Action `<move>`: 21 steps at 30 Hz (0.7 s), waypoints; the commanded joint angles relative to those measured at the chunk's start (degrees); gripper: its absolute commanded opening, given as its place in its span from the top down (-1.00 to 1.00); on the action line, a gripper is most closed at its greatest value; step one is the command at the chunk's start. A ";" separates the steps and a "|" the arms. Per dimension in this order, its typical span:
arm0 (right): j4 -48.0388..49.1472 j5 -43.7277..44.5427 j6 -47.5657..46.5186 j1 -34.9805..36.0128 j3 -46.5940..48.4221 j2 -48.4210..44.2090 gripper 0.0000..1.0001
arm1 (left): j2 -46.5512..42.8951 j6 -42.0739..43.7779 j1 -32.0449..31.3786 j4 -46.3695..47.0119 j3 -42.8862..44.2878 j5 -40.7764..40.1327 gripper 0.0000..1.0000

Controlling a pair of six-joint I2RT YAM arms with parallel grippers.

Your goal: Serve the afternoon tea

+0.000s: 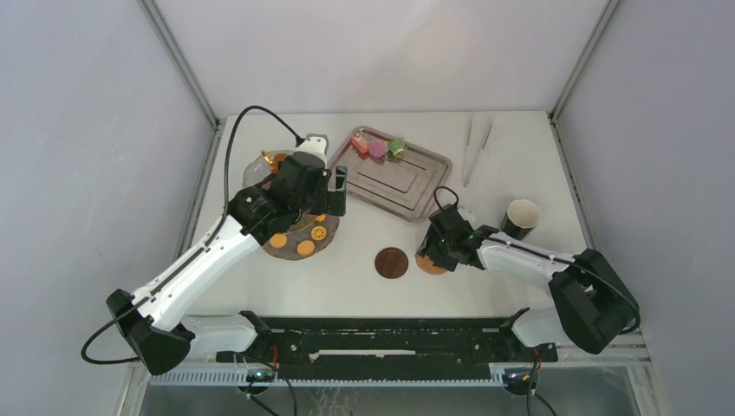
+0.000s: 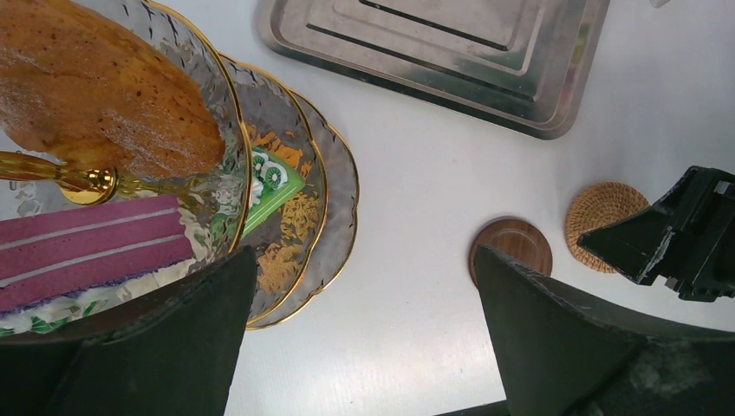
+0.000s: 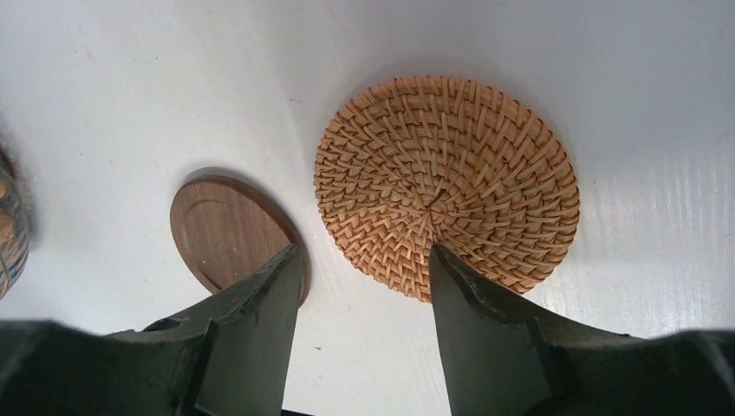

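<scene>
Glass stand [image 2: 340, 186] part-filled; the step in hand seems to be setting coasters for the cup.
Stand at nine o'clock, under the wide-open, empty left gripper [image 2: 364, 260]. Cup [image 1: 521, 217] at three. Right gripper [image 3: 366, 256], jaws half apart and holding nothing, hovers over the wicker coaster [image 3: 446, 186] at five. Next, probably: grip the cup upright and centre it on a coaster.

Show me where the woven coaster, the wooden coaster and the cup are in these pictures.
woven coaster [image 3: 446, 186], right wrist view, on its woven centre.
wooden coaster [image 3: 227, 227], right wrist view, on its flat top.
cup [image 1: 522, 216], top external view, on its pale inside.
</scene>
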 commanded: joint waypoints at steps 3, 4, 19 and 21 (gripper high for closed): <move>-4.98 2.62 1.28 0.79 1.29 -1.13 -0.28 | -2.51 1.17 0.87 0.67 0.70 -1.43 -0.99; -6.18 3.72 0.95 0.94 2.05 -2.63 -0.28 | -2.70 1.08 0.93 0.72 0.49 -1.38 -0.99; -14.79 10.54 -11.34 1.22 9.48 -18.60 -0.35 | -1.65 1.11 1.11 1.64 1.03 -0.27 -0.99; -16.88 12.37 -9.78 1.41 10.87 -17.14 -0.35 | -1.67 0.85 1.15 1.33 1.23 -0.57 -0.99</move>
